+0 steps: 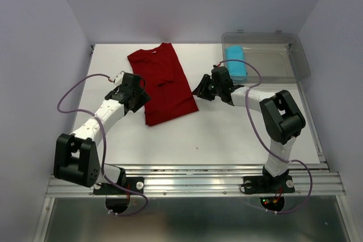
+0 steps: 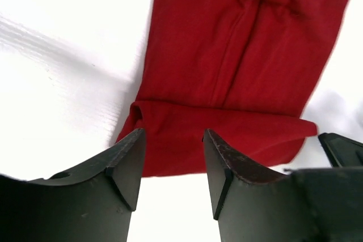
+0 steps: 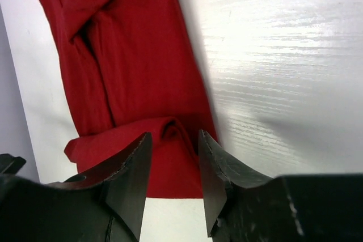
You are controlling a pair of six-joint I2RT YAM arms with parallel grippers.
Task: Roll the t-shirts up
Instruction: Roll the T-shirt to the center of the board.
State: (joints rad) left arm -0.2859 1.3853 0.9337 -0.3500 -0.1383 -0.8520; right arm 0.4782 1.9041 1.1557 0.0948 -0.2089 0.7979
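The dark red t-shirt point(image 1: 164, 80) lies on the white table point(image 1: 227, 134), folded into a long strip, neck at the far end. Its near hem is turned over into a first low roll point(image 2: 227, 137), also seen in the right wrist view point(image 3: 170, 160). My left gripper point(image 1: 144, 99) is open at the roll's left end, with nothing between its fingers point(image 2: 127, 162). My right gripper point(image 1: 198, 91) is open at the roll's right end, also empty. The light cyan-blue t-shirt point(image 1: 236, 63) sits as a compact roll inside the clear bin.
The clear plastic bin point(image 1: 283, 60) stands at the back right corner of the table. Grey walls close in the table at left, back and right. The metal rail point(image 1: 193, 182) with the arm bases runs along the near edge.
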